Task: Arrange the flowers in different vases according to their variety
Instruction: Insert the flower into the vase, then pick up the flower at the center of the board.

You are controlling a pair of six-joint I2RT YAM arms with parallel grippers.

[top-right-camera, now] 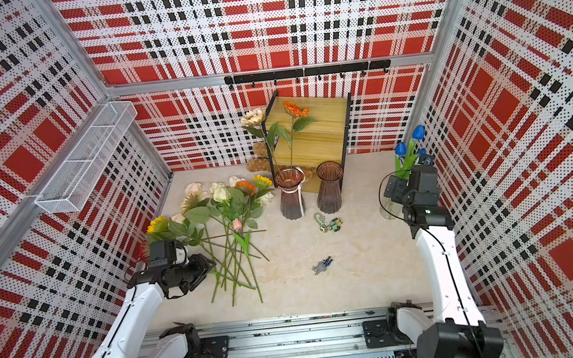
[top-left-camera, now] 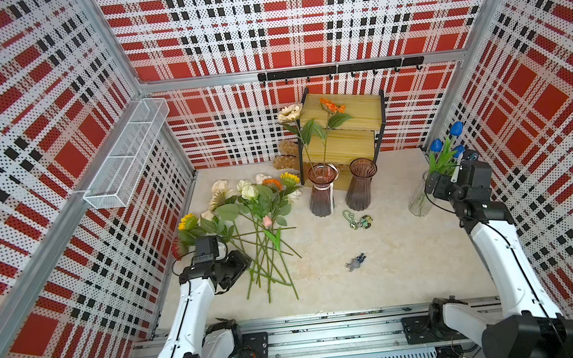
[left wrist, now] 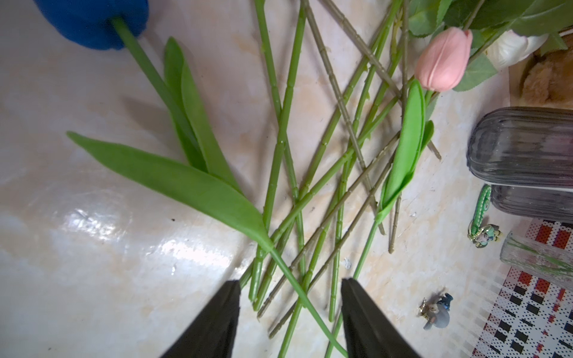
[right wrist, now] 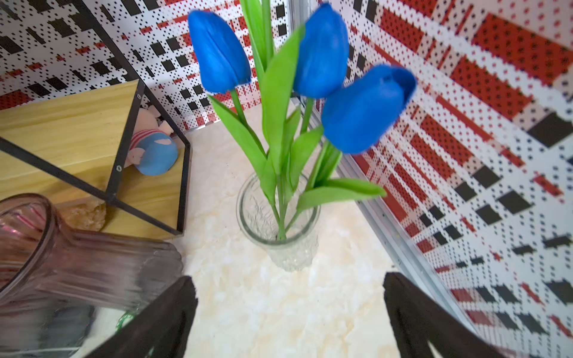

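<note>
Standing in the clear vase near the right wall, three blue tulips are seen upright in the right wrist view. The right jaws are spread wide just short of that vase, with nothing between them. In both top views a cream sunflower and an orange sunflower are held upright by the pinkish vase, which is set in front of the wooden shelf. The brownish-purple vase is placed just beside it. The other flowers, sunflowers and roses with crossed stems, are laid in a pile on the counter at the left side, and a pink tulip is laid among the stems. A lone blue tulip is seen in the left wrist view. Its thin stem passes between the left jaws, which are held apart and not clenched on it. Whether the stem is touched by either one cannot be told. A green keychain and a small figure are scattered on the counter between the arms.
</note>
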